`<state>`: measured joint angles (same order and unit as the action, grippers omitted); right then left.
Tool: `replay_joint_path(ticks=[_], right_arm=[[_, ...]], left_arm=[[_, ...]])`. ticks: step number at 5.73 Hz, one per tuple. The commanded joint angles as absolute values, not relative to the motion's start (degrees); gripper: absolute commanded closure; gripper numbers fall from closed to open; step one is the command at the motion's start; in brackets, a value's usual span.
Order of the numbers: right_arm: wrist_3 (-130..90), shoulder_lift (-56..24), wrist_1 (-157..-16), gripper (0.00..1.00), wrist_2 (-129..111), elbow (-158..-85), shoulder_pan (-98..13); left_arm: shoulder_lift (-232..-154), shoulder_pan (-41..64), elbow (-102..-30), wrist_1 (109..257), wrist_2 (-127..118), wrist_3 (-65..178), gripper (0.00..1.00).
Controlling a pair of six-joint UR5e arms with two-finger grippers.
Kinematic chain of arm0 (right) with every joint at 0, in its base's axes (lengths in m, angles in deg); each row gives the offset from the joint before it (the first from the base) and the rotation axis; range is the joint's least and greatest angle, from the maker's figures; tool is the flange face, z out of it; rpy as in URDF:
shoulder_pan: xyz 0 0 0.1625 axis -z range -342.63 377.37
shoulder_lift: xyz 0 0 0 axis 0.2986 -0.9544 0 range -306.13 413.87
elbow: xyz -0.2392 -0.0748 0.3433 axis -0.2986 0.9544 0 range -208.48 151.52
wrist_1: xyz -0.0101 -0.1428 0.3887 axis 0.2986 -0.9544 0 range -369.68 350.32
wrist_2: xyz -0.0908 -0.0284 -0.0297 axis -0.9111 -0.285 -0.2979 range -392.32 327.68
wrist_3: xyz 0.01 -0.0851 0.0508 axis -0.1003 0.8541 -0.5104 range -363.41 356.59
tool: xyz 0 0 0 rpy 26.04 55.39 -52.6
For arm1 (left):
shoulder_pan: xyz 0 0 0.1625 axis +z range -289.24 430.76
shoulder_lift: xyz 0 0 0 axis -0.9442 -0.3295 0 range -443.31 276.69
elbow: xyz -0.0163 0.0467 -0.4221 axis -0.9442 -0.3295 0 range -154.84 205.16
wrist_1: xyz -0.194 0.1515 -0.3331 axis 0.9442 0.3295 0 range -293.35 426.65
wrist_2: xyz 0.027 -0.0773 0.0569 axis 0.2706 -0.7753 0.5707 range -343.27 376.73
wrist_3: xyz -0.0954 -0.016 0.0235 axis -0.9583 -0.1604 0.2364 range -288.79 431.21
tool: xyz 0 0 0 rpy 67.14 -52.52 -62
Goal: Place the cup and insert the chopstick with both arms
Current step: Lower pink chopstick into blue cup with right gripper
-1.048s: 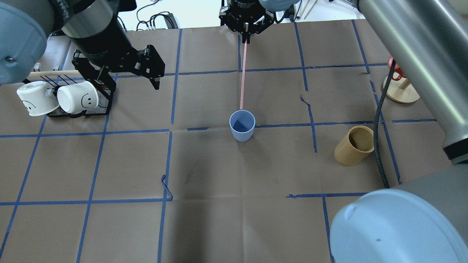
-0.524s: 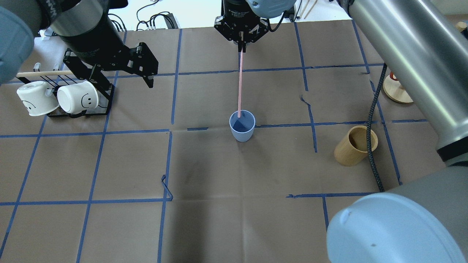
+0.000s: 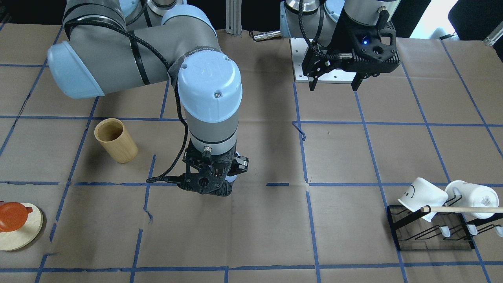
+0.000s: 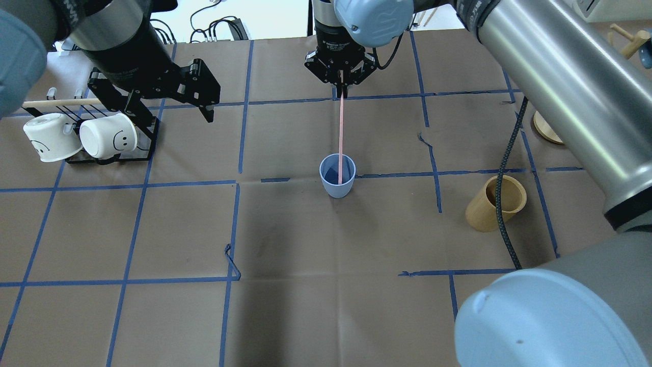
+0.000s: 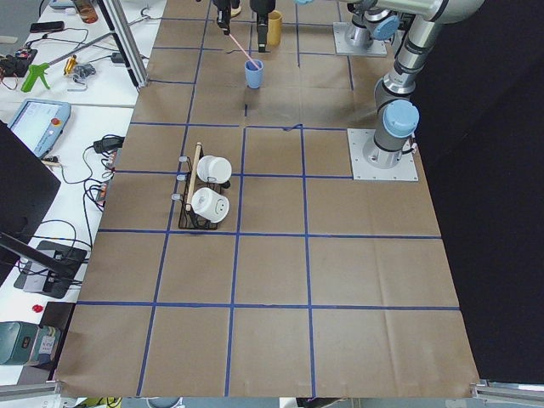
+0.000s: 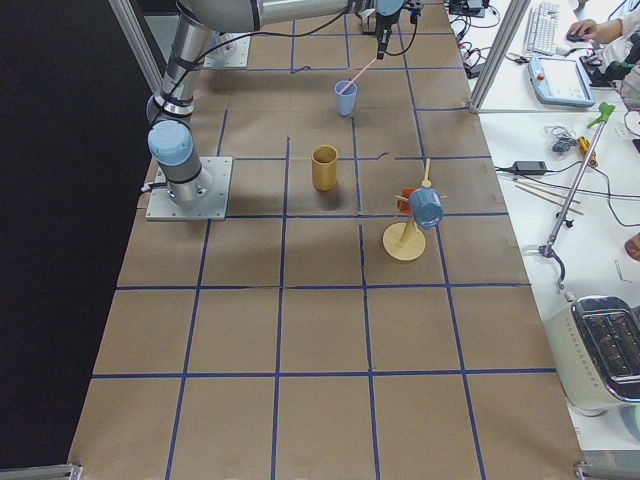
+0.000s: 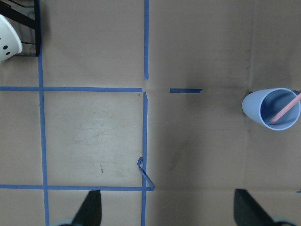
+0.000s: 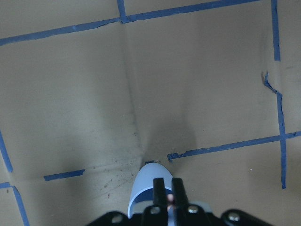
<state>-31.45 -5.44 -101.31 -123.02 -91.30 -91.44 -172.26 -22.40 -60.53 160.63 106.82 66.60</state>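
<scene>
Upright at mid-table on brown paper, just beside a blue tape line: the cup [image 4: 336, 177]; leaning into its mouth, lower tip inside, whether touching the bottom not clear: the pink chopstick [image 4: 341, 132]; clamped on the chopstick's top end, fingers nearly together: the right gripper [image 4: 342, 92], raised above the table on the cup's far side from the robot; in the right wrist view, stick pinched between the two fingers [image 8: 160, 187], cup rim just beneath; spread wide and holding nothing: the left gripper [image 3: 334, 85], well apart from the cup, above bare paper well away from the rack [image 3: 432, 248]; on the rack, lying sideways: two white mugs [image 4: 108, 135] with smiley faces, beside a wooden rod [image 4: 66, 102]; well off to the cup's other side: a bamboo cup [image 4: 491, 204], upright, mouth open
</scene>
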Motion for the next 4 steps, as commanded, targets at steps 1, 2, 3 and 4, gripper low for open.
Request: replay_joint_path(ticks=[1, 2, 3, 4], right_arm=[[-31.45, -5.2, -102.93, 0.93, -122.85, -92.72, -91.44], [-31.45, -5.28, -102.93, 0.7, -122.76, -93.51, -91.44], [-31.19, -5.46, -102.93, 0.01, -122.76, -93.78, -91.44], [-31.27, -5.81, -102.84, 0.0, -122.76, -93.34, -91.18]], left_arm=[[-172.26, -22.4, -60.53, 160.69, 106.82, 66.55, 0.02], [-172.26, -22.4, -60.53, 160.69, 106.91, 66.55, 0.02], [-172.26, -22.4, -60.53, 160.69, 106.91, 66.64, 0.02], [-172.26, -22.4, -60.53, 160.78, 106.91, 67.07, 0.02]])
